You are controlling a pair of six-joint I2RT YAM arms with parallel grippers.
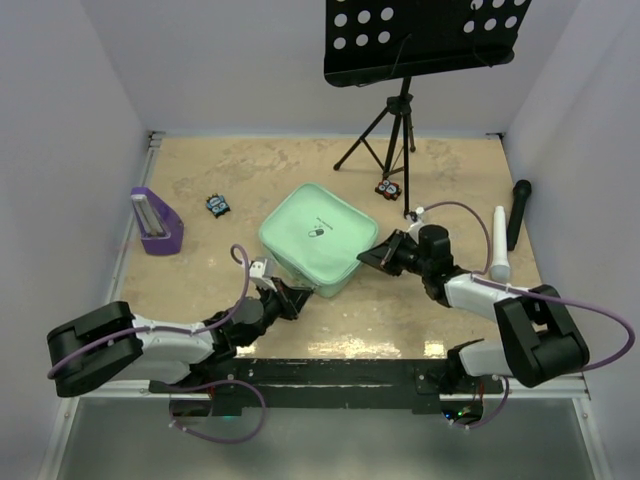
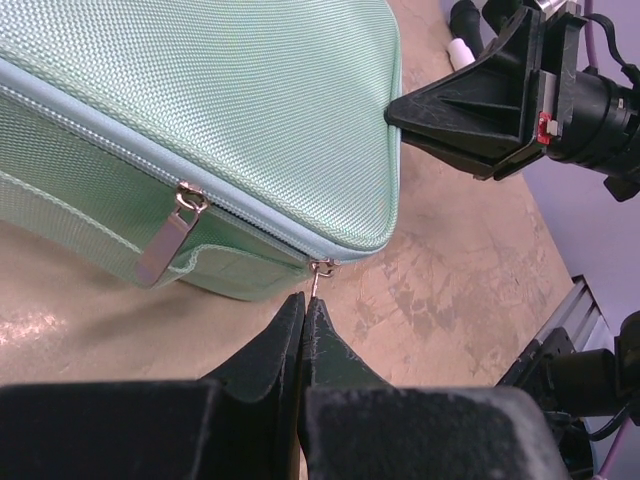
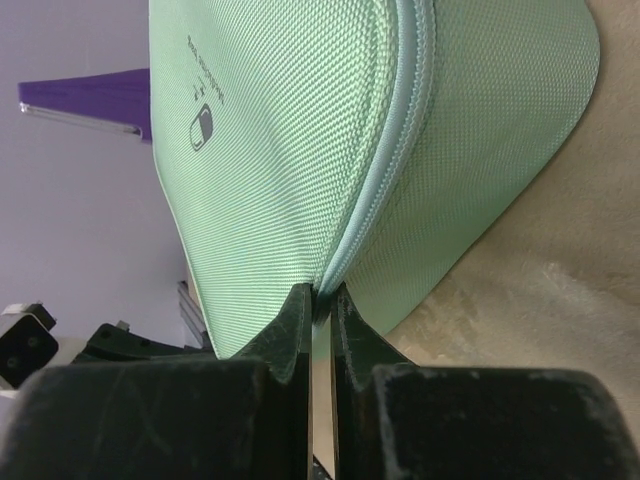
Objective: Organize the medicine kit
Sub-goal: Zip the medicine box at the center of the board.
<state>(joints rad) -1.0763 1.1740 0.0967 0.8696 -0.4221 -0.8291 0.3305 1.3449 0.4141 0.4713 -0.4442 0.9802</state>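
The medicine kit (image 1: pixel 315 235), a mint-green soft case with a small pill logo (image 3: pixel 200 127), lies closed in the middle of the table. My left gripper (image 1: pixel 293 297) is at its near corner, fingers pressed together on the small metal zipper pull (image 2: pixel 318 275). A second zipper pull (image 2: pixel 165 240) hangs free on the kit's side wall. My right gripper (image 1: pixel 372 256) is at the kit's right corner, its fingertips (image 3: pixel 300 305) pinching the zipper seam (image 3: pixel 385 170) between lid and base. In the left wrist view the right gripper (image 2: pixel 395 112) shows touching the kit (image 2: pixel 220 90).
A small purple stand (image 1: pixel 155 222) sits at the left. A music stand's tripod (image 1: pixel 395 130) rises at the back. A white tube (image 1: pixel 499 245) and a black microphone (image 1: pixel 519 212) lie at the right. Two small dark items (image 1: pixel 218 205) (image 1: pixel 388 188) lie on either side of the kit.
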